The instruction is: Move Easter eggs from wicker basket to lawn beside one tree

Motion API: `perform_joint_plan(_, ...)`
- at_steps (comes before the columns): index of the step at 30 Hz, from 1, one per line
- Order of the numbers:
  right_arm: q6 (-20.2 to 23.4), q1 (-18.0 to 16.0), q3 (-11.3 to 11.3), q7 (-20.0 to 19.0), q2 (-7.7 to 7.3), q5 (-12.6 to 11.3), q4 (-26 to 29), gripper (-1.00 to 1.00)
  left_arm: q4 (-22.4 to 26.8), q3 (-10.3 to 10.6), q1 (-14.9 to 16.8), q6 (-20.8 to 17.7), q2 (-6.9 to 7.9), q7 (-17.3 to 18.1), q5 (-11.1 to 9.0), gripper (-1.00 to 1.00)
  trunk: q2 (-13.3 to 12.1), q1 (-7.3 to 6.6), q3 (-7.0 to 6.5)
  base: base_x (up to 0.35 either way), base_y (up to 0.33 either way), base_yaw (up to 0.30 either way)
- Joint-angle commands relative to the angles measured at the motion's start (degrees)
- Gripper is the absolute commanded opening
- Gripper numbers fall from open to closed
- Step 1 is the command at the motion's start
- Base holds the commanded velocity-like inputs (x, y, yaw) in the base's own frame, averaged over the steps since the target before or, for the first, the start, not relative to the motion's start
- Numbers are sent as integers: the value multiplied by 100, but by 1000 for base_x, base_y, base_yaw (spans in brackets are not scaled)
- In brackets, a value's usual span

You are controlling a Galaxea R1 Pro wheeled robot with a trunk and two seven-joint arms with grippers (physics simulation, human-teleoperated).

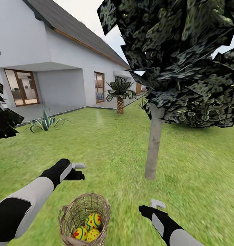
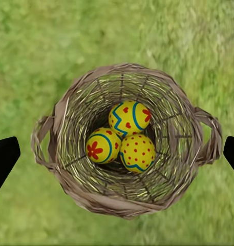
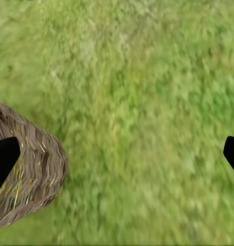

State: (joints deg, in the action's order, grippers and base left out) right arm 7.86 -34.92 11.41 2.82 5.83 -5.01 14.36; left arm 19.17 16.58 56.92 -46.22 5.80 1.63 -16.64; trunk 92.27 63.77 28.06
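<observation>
Left gripper (image 1: 79, 171): fingers (image 2: 4, 156) are spread wide, nothing held, seen at both edges of the left wrist view with the wicker basket (image 2: 70, 169) framed between them from above. Right gripper (image 1: 149, 207): fingers (image 3: 4, 159) also spread wide, empty, held over bare lawn (image 3: 147, 113), with the basket wall just beside 1 fingertip in the right wrist view.

The 3 Easter eggs (image 2: 124, 136) are seen at the bottom of the basket, touching each other in a tight cluster: 1 with red hearts and a blue zigzag, 1 with a red flower and blue band, 1 with red dots and a blue zigzag. No egg is seen on the grass.

In the head view the basket (image 1: 67, 218) stands upright on the lawn (image 1: 106, 147) at the lower edge, between the 2 arms; the left gripper is held above and beyond its rim, the right gripper off to its right side. The tree (image 1: 154, 147), pale grey trunk with dark angular crown, stands near, just beyond the right gripper. Further back, a short palm (image 1: 120, 94), a spiky striped plant (image 1: 45, 122) and a white house (image 1: 62, 58) are seen.
</observation>
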Motion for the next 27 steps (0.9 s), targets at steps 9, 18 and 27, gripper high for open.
perform_joint_plan(9, 31, 1, -7, 26, 3, -53, 14, 100, 8, 44, 4, -17, 3, 18, -14, 100, 3, 1, 7, 84, 0, 0)
perform_joint_plan(18, 31, 0, -7, 26, 4, -55, 13, 100, 8, 42, 4, 2, 0, 12, -10, 100, 3, 1, 7, 86, 0, 0)
perform_joint_plan(27, 31, 0, -4, 26, 5, -65, 12, 100, 8, 39, 4, 12, 0, 5, -9, 100, 3, 1, 7, 36, 0, 0)
